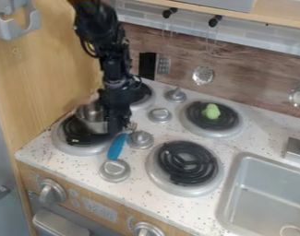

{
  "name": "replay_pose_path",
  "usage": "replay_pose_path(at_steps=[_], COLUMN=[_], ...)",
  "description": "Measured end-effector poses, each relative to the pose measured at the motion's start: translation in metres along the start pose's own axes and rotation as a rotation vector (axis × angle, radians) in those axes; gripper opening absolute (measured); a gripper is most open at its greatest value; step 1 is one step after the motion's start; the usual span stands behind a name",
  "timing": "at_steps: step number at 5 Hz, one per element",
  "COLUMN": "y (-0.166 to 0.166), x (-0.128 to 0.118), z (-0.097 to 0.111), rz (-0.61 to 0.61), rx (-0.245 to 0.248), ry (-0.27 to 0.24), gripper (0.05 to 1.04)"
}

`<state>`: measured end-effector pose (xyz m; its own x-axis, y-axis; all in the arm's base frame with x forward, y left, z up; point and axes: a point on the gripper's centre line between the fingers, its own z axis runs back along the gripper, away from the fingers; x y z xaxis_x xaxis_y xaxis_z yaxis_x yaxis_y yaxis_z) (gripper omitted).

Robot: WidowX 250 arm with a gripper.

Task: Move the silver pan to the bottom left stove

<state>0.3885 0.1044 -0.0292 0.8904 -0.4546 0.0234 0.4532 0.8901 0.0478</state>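
Counter (pixel 81 167), silver pan (pixel 90 119) — mouth up, axis unclear

A single fixed camera looks down at a slant from above the near side of the desk (pixel 44 154), turned somewhat toward far left. It faces the back wall (pixel 248 90), near enough to frame all four burners (pixel 183 190) while cropping the sink (pixel 269 193) at right.

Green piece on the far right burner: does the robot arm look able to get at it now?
Probably yes: nothing covers or crowds the green piece on its burner, though the tool is down at the silver pan.
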Motion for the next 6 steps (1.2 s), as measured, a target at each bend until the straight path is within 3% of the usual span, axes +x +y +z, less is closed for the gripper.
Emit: replay_pose_path(at_steps=[2,5,6], y=[0.010,-0.006,-0.013], x=[-0.002,-0.044,-0.049], z=[-0.007,0.001,0.008], rz=[-0.007,0.072,0.148], rx=[0.009,-0.028,-0.037], ry=[0.056,0.063,0.062], gripper=[0.065,0.090,0.262])
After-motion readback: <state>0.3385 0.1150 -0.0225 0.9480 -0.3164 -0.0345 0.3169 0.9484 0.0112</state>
